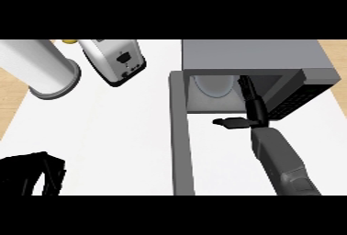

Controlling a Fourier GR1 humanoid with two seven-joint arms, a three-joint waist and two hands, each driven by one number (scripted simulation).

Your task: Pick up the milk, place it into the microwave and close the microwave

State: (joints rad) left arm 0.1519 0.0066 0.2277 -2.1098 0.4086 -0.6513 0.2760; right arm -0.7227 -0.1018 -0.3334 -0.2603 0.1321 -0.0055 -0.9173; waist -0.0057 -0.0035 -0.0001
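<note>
Reaches into the open cavity of the grey box-shaped microwave point(251, 53) at upper right – the black right hand point(249, 98), fingers point(245, 86) straight and unclasped, thumb stuck out to the left, holding nothing. Shows a pale, rounded white shape point(213, 86) inside the cavity, just left of those fingers and apart from them – only the microwave's own plate. Hangs wide open, the long grey microwave door point(180, 137), its long axis running straight down the frame's centre. Lies just left of the right forearm, so nearer to that arm than to the black left hand point(30, 176), resting at lower left on the white tabletop point(115, 137); impossible to tell that hand's state. Calls next, by judgement, for withdrawal downward, then a swing of the door rightward.
</note>
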